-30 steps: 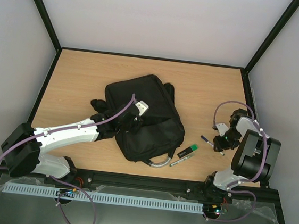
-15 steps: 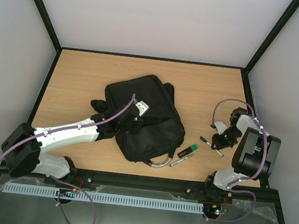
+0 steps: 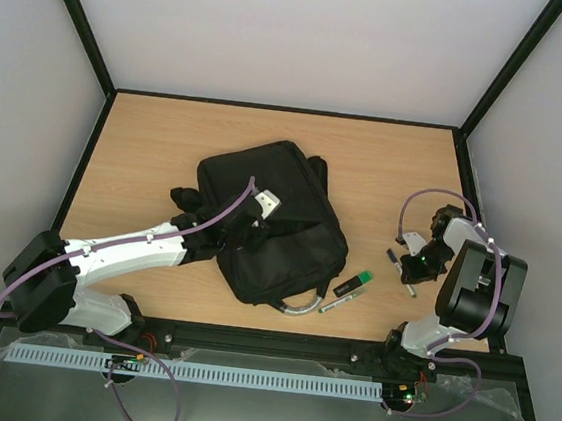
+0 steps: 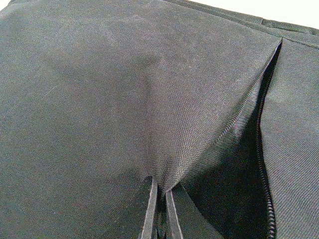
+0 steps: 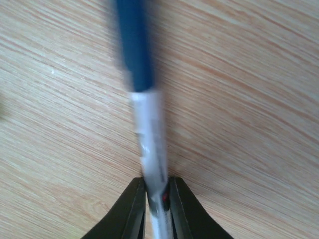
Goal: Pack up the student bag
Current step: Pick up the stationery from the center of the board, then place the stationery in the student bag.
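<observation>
Lying mid-way across the counter [image 3: 147, 146], grey handle [image 3: 296, 306] toward the near edge: student bag [image 3: 270, 219], zip [image 4: 261, 149] gaping. A fold of its fabric, just beside the zip, is pinched tight in the left gripper [image 4: 160, 188]. Near the right edge, the right gripper [image 5: 157, 185] is clamped on a blue-capped white pen [image 5: 147, 124]. Green-labelled marker [image 3: 348, 288] lies beside the handle.

The right hand [image 5: 158, 188] pinches what looks like a blurred blue-capped pen [image 5: 145, 115].
</observation>
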Controlling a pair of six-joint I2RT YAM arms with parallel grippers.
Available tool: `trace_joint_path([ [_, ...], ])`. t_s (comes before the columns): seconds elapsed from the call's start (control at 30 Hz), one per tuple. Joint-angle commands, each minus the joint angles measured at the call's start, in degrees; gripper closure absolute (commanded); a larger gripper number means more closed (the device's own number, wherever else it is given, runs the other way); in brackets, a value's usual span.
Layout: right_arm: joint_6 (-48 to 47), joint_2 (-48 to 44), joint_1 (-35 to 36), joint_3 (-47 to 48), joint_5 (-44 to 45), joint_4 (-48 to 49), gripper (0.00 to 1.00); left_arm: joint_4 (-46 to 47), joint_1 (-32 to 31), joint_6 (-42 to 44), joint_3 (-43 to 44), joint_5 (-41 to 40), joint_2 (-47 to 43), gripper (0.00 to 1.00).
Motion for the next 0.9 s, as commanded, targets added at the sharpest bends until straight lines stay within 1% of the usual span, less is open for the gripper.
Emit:
trace_joint_path([
  [0.0, 0.8, 0.3, 0.3, -1.2, -1.4, -3.0, 0.91, 1.5, -0.6, -0.1, 1.5, 2.4, -0.1, 0.98],
  [0.13, 1.4, 0.2, 0.3, 0.0, -3.3, -4.4, 0.97, 1.4, -0.6, -0.1, 1.4, 2.5, -0.3, 0.98],
  [0.3, 3.0, -1.7, 0.5, 3.8, -7.4, -7.9, 0.99, 1.4, -0.6, -0.2, 1.3, 2.1, -0.6, 0.98],
  [0.4, 4.5, -3.8, 1.9, 7.1, -10.1, -10.4, 0.99, 1.5, -0.6, -0.1, 1.5, 2.2, -0.5, 0.98],
  [0.53, 8.6, -6.2, 6.5, 10.7, -12.5, -12.1, 0.99, 1.6, -0.7, -0.1, 1.7, 2.4, -0.1, 0.98],
  [0.7, 13.4, -7.1, 13.2, 17.6, -19.9, -15.7, 0.99, 1.7, -0.7, 0.1, 1.8, 2.5, 0.1, 0.98],
  [0.73, 14.2, -7.0, 15.4, 18.7, -21.0, -16.1, 0.99, 1.7, -0.6, 0.1, 1.9, 2.5, 0.3, 0.98],
  [0.87, 15.7, -6.5, 22.0, 20.4, -26.7, -17.2, 0.99, 1.8, -0.6, 0.3, 2.1, 2.5, 0.4, 0.98],
])
